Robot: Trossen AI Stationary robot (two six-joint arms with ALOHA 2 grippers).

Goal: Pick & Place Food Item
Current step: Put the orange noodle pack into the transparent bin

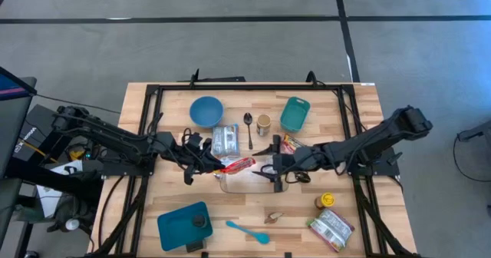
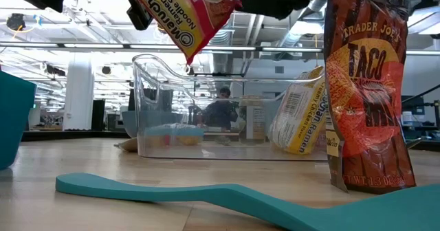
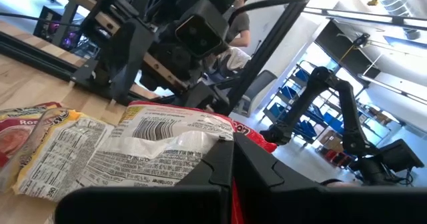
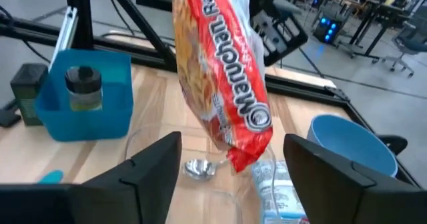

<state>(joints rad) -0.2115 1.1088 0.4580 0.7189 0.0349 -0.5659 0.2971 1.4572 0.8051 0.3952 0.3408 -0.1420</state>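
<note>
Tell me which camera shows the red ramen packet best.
The right wrist view: the ramen packet hangs whole, label readable. The low view shows its lower part, the left wrist view its back with the barcode, the high view a small red strip.

You see a glossy, crinkled red plastic noodle packet (image 4: pixel 223 84) at upper centre above a smooth clear plastic bin (image 2: pixel 227 107), a pale matt wooden tabletop (image 1: pixel 307 223) with visible grain, a shiny metal spoon (image 1: pixel 248 127) and a smooth matt teal plastic spatula (image 2: pixel 206 196) along the bottom.
</note>
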